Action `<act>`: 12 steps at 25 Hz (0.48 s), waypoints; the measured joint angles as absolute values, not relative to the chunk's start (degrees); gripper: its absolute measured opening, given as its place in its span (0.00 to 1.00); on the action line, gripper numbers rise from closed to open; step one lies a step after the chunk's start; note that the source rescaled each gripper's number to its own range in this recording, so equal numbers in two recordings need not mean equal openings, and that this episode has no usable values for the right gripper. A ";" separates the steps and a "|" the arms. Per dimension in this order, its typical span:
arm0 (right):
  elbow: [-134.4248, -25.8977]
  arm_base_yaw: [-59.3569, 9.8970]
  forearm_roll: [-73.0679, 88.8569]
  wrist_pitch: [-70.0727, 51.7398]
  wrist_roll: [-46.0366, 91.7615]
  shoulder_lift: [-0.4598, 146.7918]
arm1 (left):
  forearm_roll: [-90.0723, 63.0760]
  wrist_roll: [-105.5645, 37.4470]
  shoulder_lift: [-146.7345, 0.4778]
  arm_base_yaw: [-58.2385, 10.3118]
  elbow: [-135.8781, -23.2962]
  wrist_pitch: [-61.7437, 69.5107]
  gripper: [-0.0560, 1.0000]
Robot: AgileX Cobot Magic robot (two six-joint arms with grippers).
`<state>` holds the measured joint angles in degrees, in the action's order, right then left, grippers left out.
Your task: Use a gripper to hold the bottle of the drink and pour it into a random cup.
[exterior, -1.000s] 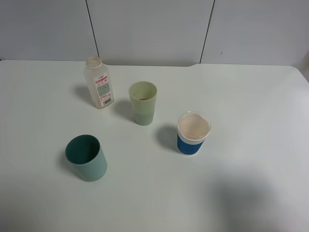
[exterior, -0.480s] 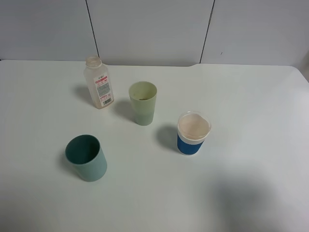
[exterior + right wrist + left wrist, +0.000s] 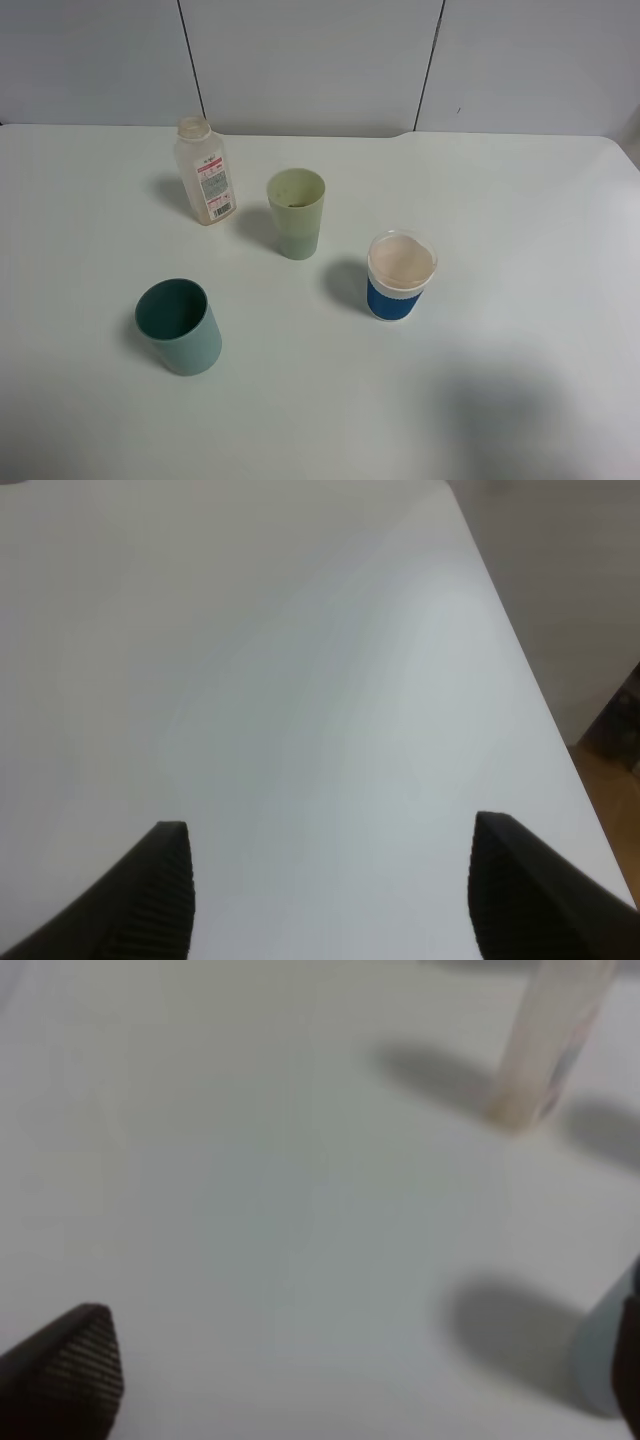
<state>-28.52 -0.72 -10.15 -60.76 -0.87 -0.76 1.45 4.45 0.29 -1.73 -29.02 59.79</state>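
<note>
The bottle [image 3: 204, 171] is standing upright at the far left of the white table [image 3: 520, 230], its red-and-white label facing the near right; in the left wrist view it is appearing blurred [image 3: 548, 1045]. Just to its right, apart from it, the pale green cup [image 3: 296, 212] is standing upright. Further to the near right, a white cup with a blue band [image 3: 400, 275] is sitting, and a dark teal cup [image 3: 179, 326] is resting at the near left. The left gripper [image 3: 330, 1360] is hovering above bare table, its ribbed fingers [image 3: 70, 1365] spread wide and holding nothing. The right gripper [image 3: 330, 885] is hanging near the table's right edge, its fingers [image 3: 150, 890] likewise spread wide and empty.
</note>
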 joint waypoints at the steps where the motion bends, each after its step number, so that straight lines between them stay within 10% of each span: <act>1: -28.52 -0.72 -10.15 -60.76 -0.87 -0.76 | 1.40 4.45 0.29 -1.73 -29.02 59.85 1.00; 12: -28.52 -0.72 -10.15 -60.76 -0.87 -0.76 | 1.31 4.65 0.29 -1.73 -28.97 59.99 1.00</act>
<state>-28.52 -0.72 -10.15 -60.76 -0.87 -0.76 1.31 4.65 0.29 -1.73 -28.97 59.99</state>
